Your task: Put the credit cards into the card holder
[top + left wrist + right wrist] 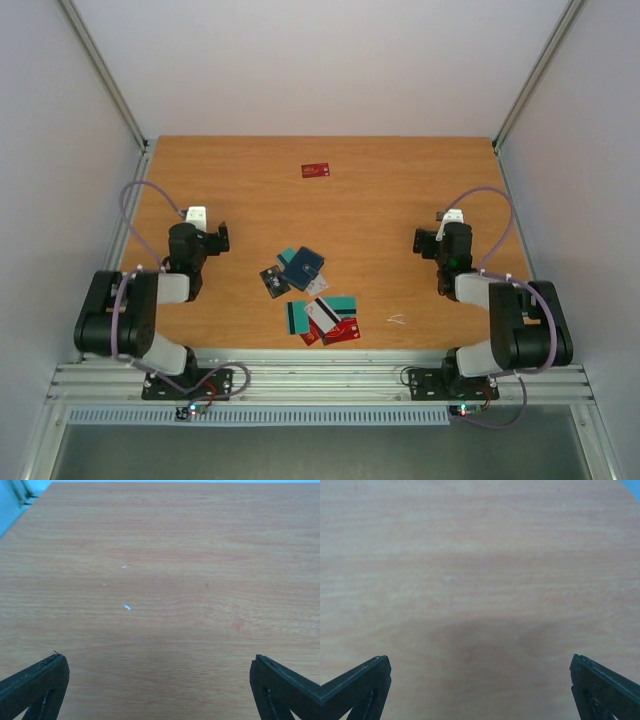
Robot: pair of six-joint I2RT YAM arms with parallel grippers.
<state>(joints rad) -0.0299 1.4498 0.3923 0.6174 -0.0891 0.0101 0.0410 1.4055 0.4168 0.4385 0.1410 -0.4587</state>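
The dark navy card holder [302,267] lies closed near the middle of the table. Around it lie cards: a teal one [287,256] partly under it, a dark grey one [274,282], a white one [317,285]. Nearer the front lie a teal card [296,317], another teal card [342,303], a white card [323,315] and red cards [341,331]. One red card [316,170] lies alone at the back. My left gripper [203,218] is open, left of the pile. My right gripper [448,220] is open, right of it. Both wrist views show only bare wood between the fingertips [37,682] [602,685].
A small pale scrap [397,319] lies on the wood at the front right. Small white specks [126,607] dot the wood ahead of the left gripper. Metal frame posts [105,75] and white walls close in the table [400,190].
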